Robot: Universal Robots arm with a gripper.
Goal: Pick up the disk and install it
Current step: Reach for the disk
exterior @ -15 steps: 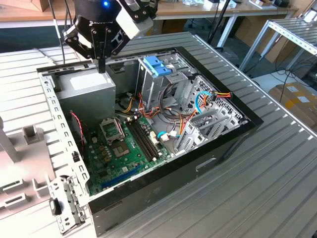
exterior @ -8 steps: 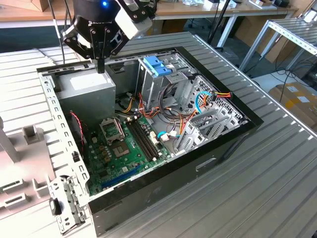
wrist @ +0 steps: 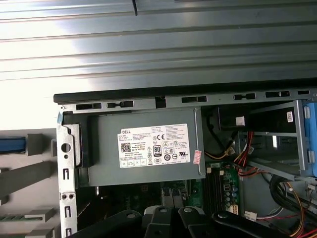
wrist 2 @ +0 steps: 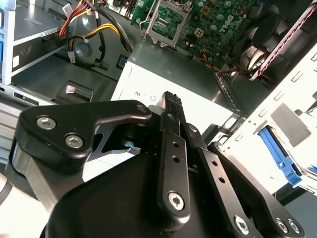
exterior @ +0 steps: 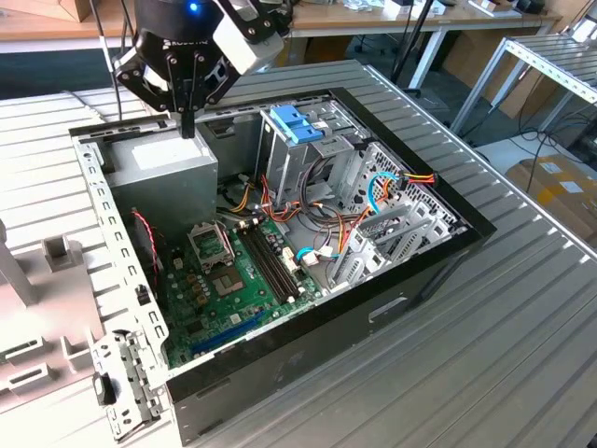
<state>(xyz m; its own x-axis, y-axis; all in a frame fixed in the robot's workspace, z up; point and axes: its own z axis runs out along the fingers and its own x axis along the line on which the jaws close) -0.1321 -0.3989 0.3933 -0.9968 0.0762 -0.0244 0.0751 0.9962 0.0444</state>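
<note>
My gripper (exterior: pixel 187 127) hangs over the far corner of the open computer case (exterior: pixel 410 280) on the exterior view's left, just above the grey power supply (exterior: pixel 173 166). Its black fingers are shut together and hold nothing. In the second wrist view the gripper (wrist 2: pixel 169 101) points at the power supply's white label (wrist 2: pixel 198 106). A blue-edged flat part (wrist: pixel 12 145) lies in the white fixture beside the case and also appears in the second wrist view (wrist 2: pixel 278 151). I cannot tell whether it is the disk.
The case holds a green motherboard (exterior: pixel 229 280), bundled cables (exterior: pixel 326 219) and a metal drive cage (exterior: pixel 298 163) topped by a blue-latched bracket (exterior: pixel 297 123). The white fixture (exterior: pixel 42 317) stands on the exterior view's left. Ribbed grey table (exterior: pixel 485 373) surrounds the case.
</note>
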